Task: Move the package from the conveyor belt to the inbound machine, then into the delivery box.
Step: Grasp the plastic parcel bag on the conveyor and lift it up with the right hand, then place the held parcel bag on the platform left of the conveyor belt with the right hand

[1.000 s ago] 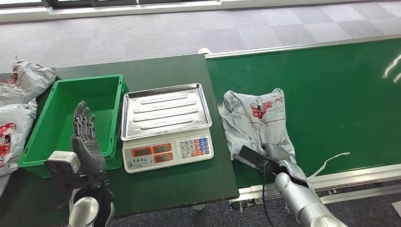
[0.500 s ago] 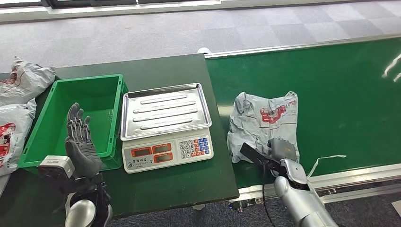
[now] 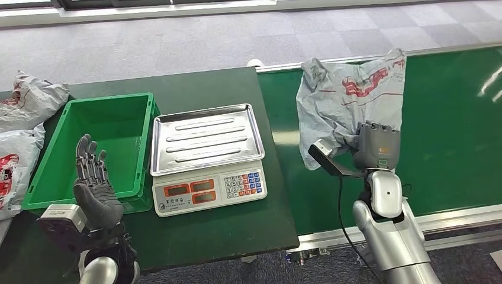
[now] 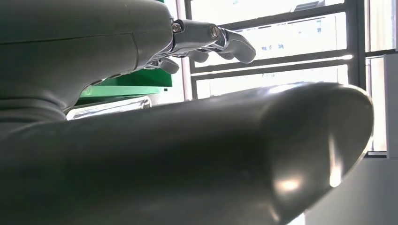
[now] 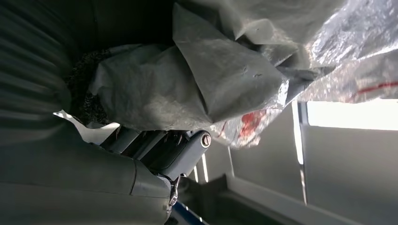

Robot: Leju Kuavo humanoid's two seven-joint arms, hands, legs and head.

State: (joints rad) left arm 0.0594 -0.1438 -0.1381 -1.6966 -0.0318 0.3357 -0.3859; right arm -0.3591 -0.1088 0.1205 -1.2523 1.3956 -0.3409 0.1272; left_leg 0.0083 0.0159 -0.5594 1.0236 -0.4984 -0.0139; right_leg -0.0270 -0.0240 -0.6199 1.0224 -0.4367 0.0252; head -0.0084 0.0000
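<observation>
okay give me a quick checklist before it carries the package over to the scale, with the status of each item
1. Package held by the right hand: ok, the hand grips its lower part and the bag is lifted clear of the conveyor belt.
2. Firmness of that grip: cannot tell; the right wrist view shows crumpled bag against the hand.
3. Scale tray free to receive: ok, nothing lies on it.
4. Left hand out of the path: ok, it hovers open by the green bin, apart from the scale.
5. Green bin ready: ok, its inside is bare.
6. Scale display reading: cannot tell, too small.
</observation>
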